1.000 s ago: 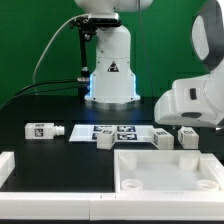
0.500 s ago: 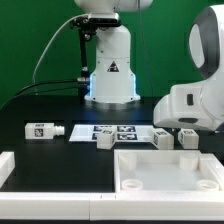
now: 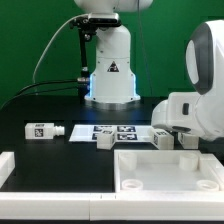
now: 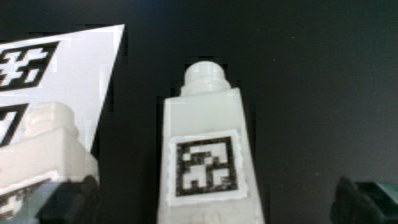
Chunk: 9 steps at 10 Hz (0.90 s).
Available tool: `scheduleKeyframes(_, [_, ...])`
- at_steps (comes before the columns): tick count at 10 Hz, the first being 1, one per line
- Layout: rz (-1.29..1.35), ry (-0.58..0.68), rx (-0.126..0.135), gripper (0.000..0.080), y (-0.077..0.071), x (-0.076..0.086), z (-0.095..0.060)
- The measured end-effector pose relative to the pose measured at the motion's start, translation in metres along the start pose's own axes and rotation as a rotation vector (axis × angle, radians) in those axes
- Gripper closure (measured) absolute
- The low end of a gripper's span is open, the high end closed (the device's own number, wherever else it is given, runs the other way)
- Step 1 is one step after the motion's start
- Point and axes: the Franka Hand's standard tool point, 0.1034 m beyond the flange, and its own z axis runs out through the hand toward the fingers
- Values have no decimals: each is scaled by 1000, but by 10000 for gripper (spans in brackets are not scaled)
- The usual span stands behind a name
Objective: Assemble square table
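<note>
The square table top (image 3: 165, 172), a white tray with a raised rim, lies at the front right. One tagged white leg (image 3: 45, 130) lies at the exterior view's left. Two more legs (image 3: 105, 140) (image 3: 163, 139) lie by the marker board (image 3: 112, 130). A further leg (image 3: 187, 140) lies partly under my hand. My gripper (image 3: 184, 130) hangs low over it, mostly hidden by the white wrist housing. In the wrist view my gripper (image 4: 214, 205) is open, a dark fingertip (image 4: 368, 200) on each side of a tagged leg (image 4: 208, 150), not touching it.
The robot base (image 3: 110, 75) stands at the back centre. A plain white bar (image 3: 8, 165) lies at the front left and another along the front edge (image 3: 60, 206). In the wrist view the marker board (image 4: 45, 70) and another leg (image 4: 45, 150) lie beside the leg.
My hand has come down and shifted slightly toward the exterior view's left, closer over the legs at the right. The parts on the table have not moved.
</note>
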Motion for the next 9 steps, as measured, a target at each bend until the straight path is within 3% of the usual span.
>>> scheduleKeyframes(3, [1,0,0,150,1,2,2])
scheduleKeyframes(4, [1,-1,0,239,1,2,2])
scheduleKeyframes(5, [2,-2,1,440,2,2,2])
scheduleKeyframes(6, [2,-5,1,440,2,1,2])
scheduleKeyframes(7, [2,-5,3,508,3,0,-1])
scheduleKeyframes(9, [-11,47,23,509,8,-9,-30])
